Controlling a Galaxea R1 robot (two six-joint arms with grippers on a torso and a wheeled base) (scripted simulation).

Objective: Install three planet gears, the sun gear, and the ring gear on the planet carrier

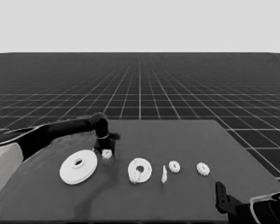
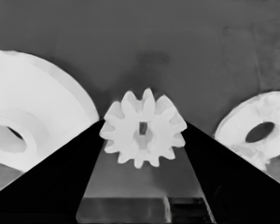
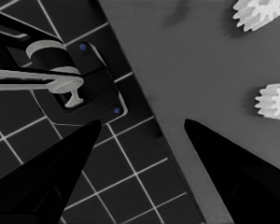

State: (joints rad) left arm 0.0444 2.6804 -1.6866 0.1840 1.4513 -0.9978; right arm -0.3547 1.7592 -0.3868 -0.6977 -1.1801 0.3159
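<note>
My left gripper is over the table's left part, just right of the larger round part, the ring gear. Its fingers are shut on a small planet gear, touching the teeth on both sides. That same gear shows under the fingers in the head view. The smaller round part, the planet carrier, lies mid-table with one gear on its near side. In the left wrist view the larger round part and the smaller round part flank the fingers. My right gripper waits open at the lower right corner.
A thin white piece stands right of the smaller round part. Two loose gears lie farther right; the right wrist view shows them at its right side, with dark machinery over the floor grid.
</note>
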